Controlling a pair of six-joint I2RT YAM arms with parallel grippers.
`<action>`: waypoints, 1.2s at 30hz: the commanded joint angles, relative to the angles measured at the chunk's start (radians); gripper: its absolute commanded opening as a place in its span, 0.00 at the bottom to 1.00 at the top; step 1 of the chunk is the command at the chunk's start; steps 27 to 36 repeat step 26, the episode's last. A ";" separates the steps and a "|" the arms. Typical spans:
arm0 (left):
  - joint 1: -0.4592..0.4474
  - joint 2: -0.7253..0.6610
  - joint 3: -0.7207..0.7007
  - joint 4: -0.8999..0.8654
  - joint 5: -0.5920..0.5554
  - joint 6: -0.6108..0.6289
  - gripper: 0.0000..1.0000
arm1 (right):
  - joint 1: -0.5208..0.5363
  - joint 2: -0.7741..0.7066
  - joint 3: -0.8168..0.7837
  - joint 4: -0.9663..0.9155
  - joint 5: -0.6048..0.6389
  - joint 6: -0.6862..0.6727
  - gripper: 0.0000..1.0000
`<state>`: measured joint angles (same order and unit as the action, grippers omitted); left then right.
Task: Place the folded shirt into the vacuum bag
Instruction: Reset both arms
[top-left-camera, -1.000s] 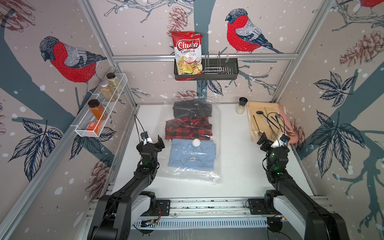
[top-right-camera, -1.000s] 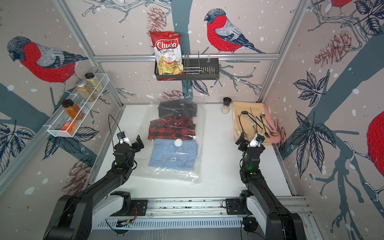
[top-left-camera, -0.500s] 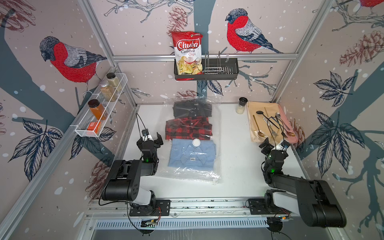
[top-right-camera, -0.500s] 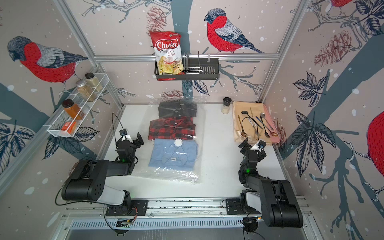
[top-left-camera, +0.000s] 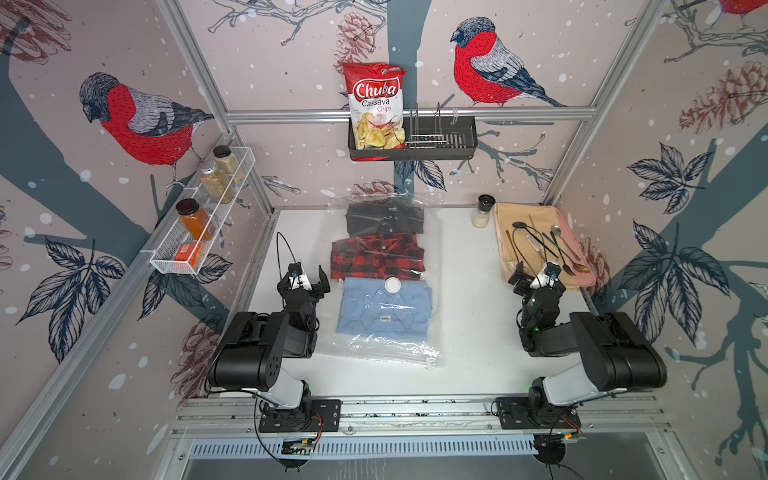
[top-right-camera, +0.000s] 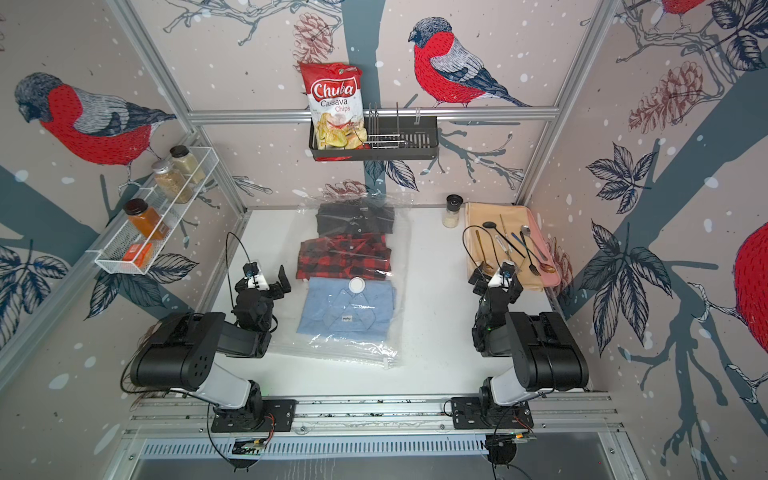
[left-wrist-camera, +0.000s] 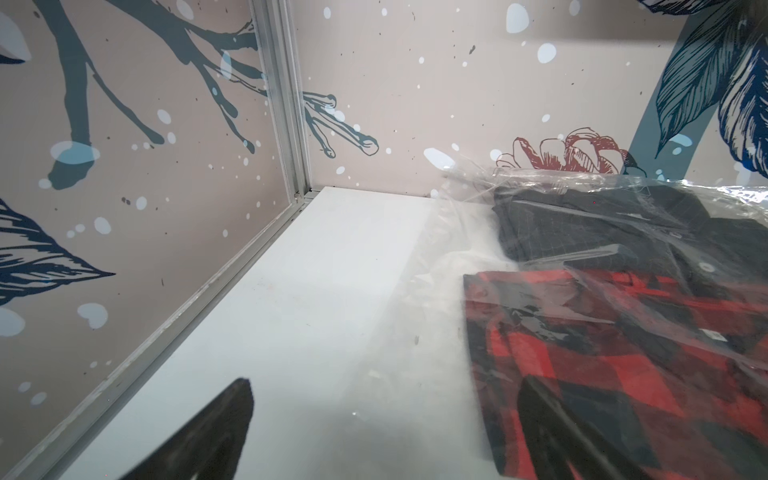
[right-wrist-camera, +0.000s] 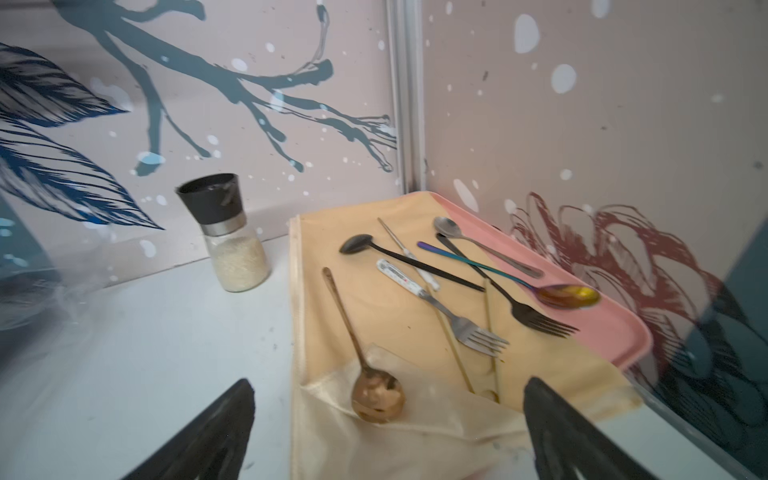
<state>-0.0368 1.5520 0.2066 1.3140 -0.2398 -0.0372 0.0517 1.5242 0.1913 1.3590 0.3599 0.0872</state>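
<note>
The vacuum bag (top-left-camera: 395, 350) lies flat mid-table between both arms. It holds the blue folded shirt (top-left-camera: 384, 309) nearest its zip edge, then the red plaid shirt (top-left-camera: 376, 259) and the dark shirt (top-left-camera: 384, 218). The left gripper (top-left-camera: 305, 280) hovers just beside the bag, jaws spread and empty. The right gripper (top-left-camera: 538, 279), equally spread, sits well apart at the pink tray (top-left-camera: 584, 272) of cutlery (top-left-camera: 540, 245).

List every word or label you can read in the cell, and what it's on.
"Chuba": red crinkly chip bag in the black wall basket.
"Cassava Chips": same bag, below the brand.
Tag on the folded light blue shirt: too small to read.
Print on the white-handled metal fork: blurred, unreadable.
</note>
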 joint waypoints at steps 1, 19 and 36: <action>-0.002 0.001 0.005 0.032 -0.004 0.017 0.99 | -0.001 0.012 -0.009 0.004 -0.023 0.015 1.00; -0.001 0.002 0.006 0.030 -0.004 0.017 0.99 | 0.005 0.017 -0.009 0.011 -0.016 0.008 1.00; -0.001 0.001 0.005 0.031 -0.004 0.017 0.99 | 0.005 0.014 -0.010 0.011 -0.016 0.008 1.00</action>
